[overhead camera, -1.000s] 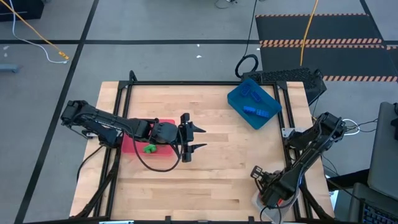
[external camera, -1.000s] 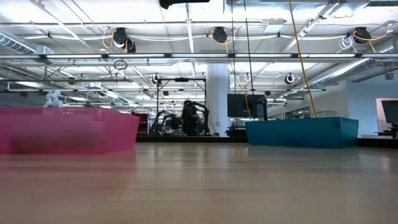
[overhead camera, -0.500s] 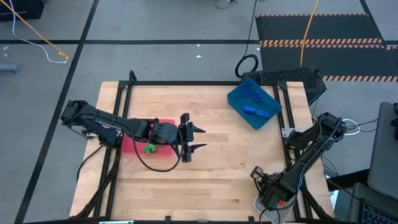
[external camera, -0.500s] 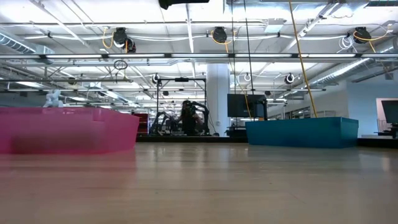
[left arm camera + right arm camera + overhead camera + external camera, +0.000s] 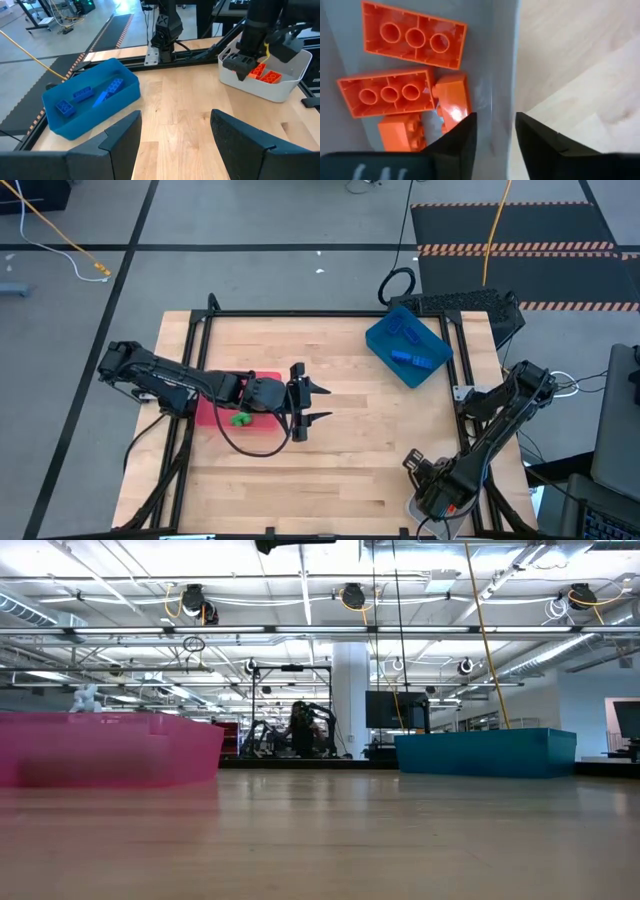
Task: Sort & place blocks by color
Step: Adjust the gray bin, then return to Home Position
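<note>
Arms first: the left arm is stretched high above the left half of the bench, its wrist over the red tray (image 5: 262, 424), and the left gripper (image 5: 318, 403) reaches just past that tray toward the bench's middle with its two fingers spread wide apart and nothing between them. The right arm folds down at the near right corner, where the right gripper (image 5: 242, 65) hangs over the clear-grey tray (image 5: 280, 86); its fingers (image 5: 451, 145) stand slightly parted, empty, straddling the tray's wall above the orange blocks (image 5: 410, 67).

Bench is pale wood with a black frame around its edges, standing on a grey floor marked with dark lines; a striped mat and a yellow cable lie beyond the far right corner. From table height the red tray (image 5: 110, 748) and the blue tray (image 5: 485, 752) sit at either side, with a lit hall of ceiling rails and other dark rigs behind.

Counts: three trays. The blue tray (image 5: 408, 345) near the far right corner holds three blue blocks (image 5: 80, 98), not all lying flat on its floor. The clear-grey tray holds four orange blocks in the right wrist view, two large ones turned hollow side up and two smaller ones beside them. Green blocks (image 5: 240, 418) show in the red tray beside the left wrist; their number cannot be told, as the arm covers part of the tray.
</note>
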You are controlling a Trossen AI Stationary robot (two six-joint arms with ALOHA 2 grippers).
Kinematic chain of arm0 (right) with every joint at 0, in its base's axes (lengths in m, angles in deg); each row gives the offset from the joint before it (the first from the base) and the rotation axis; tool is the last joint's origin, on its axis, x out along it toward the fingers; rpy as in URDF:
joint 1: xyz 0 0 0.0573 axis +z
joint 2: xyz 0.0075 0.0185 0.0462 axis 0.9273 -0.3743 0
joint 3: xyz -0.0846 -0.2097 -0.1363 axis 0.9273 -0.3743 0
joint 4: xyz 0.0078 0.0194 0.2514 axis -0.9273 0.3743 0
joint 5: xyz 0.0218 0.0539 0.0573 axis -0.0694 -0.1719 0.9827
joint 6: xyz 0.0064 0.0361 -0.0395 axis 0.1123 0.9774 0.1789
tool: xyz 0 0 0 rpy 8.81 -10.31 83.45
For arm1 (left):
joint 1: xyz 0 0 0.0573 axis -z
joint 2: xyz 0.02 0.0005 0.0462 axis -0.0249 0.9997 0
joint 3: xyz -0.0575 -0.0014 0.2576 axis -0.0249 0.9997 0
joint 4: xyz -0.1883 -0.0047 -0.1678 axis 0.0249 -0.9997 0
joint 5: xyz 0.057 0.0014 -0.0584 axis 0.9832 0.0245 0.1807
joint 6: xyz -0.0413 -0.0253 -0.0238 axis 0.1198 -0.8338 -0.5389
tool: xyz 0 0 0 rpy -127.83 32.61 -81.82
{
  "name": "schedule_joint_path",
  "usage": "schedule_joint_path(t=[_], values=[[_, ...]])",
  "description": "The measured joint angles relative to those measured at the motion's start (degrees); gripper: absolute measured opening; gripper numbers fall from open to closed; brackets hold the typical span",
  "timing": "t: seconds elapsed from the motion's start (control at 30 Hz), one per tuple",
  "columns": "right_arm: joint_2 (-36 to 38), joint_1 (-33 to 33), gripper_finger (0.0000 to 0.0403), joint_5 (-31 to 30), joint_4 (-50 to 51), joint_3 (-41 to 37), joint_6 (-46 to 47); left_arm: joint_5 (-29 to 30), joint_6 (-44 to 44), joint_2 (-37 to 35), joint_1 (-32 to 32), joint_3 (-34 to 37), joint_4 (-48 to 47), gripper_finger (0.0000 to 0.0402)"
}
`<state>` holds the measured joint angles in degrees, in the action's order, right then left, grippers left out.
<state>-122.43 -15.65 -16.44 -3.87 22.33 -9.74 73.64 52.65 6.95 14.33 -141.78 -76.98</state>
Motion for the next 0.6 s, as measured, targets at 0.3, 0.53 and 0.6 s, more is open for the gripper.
schedule_joint_path(t=[0.3,0.53,0.6], values=[[0.0,-1.6,0.0164,-1.1,6.5,5.2,-0.2,0.0,0.0,0.0,0.0,0.0,0.0,0.0241],[1.1,-3.2,0.0161,-7.6,10.0,8.2,0.8,0.0,0.0,0.0,0.0,0.0,0.0,0.0241],[2.8,-3.9,0.0161,-9.3,8.0,8.4,0.7,0.0,0.0,0.0,0.0,0.0,0.0,0.0241]])
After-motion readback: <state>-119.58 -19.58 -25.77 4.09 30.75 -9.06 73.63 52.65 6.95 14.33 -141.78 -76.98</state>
